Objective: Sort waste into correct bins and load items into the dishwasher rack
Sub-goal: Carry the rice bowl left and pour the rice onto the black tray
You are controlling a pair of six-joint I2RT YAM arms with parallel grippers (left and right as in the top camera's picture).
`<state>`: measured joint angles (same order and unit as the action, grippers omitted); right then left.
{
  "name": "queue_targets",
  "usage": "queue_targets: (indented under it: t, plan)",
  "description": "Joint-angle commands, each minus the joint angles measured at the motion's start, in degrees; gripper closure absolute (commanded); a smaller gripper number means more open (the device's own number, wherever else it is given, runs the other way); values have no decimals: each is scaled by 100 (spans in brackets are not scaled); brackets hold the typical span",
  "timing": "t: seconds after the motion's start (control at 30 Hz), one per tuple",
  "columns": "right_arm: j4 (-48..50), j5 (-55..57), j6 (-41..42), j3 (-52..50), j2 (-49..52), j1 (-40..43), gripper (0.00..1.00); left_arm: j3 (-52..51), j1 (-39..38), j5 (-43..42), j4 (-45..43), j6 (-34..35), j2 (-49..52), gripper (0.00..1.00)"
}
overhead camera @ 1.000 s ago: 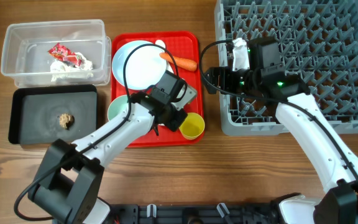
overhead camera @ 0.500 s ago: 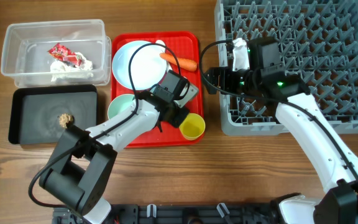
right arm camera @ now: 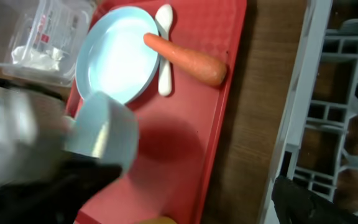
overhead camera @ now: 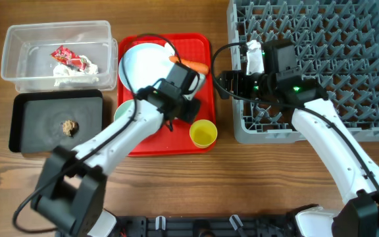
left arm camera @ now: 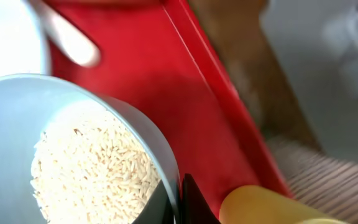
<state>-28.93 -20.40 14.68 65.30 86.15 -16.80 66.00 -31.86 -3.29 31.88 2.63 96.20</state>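
My left gripper (overhead camera: 187, 105) (left arm camera: 180, 199) is shut on the rim of a pale-blue bowl (left arm camera: 135, 124) (right arm camera: 104, 134) filled with loose white rice (left arm camera: 92, 168), and holds it above the red tray (overhead camera: 170, 141). The yellow cup (overhead camera: 203, 133) (left arm camera: 260, 205) stands on the tray's front right. The large plate (overhead camera: 143, 59) (right arm camera: 120, 62), the white spoon (right arm camera: 164, 62) and the orange carrot (overhead camera: 195, 66) (right arm camera: 188, 59) lie at the tray's back. My right gripper (overhead camera: 222, 82) is open and empty beside the grey rack (overhead camera: 321, 66).
The clear tub (overhead camera: 18, 49) at the back left holds the red-and-white wrapper (overhead camera: 68, 56) and white tissue (overhead camera: 71, 74). The black tray (overhead camera: 38, 108) in front of it holds the brown lump (overhead camera: 70, 127). Bare wood separates the red tray and the rack.
My left gripper has lifted the rice bowl and moved it back, away from the yellow cup and towards the plate. The right arm has not moved.
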Motion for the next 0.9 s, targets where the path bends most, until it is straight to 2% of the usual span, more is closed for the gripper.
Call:
queue_targets:
  t: [0.0, 0.1, 0.27, 0.4, 0.5, 0.57, 0.73, 0.87]
  plan:
    - [197, 136, -63, 103, 7, 116, 0, 219, 323, 15, 20, 761, -577, 96]
    - [280, 109, 94, 120, -170, 439, 0, 219, 522, -13, 144, 1110, -837, 96]
    - [210, 94, 94, 120, -592, 1045, 0, 219, 1167, -72, 1207, 2072, -1759, 96]
    - [203, 94, 94, 118, -623, 1099, 0, 216, 1751, -118, 2024, 2166, -2645, 96]
    - [120, 94, 96, 118, -623, 1099, 1, 216, 2618, -273, 2590, 1709, -2959, 96]
    - [92, 94, 94, 118, -623, 1099, 0, 195, 3427, -839, 2739, 1342, -2949, 96]
    - [33, 96, 96, 118, -623, 1099, 0, -44, 4970, -1878, 2570, 684, -2636, 96]
    - [31, 94, 96, 118, -623, 1099, 0, -125, 5648, -2450, 2490, 61, -2070, 96]
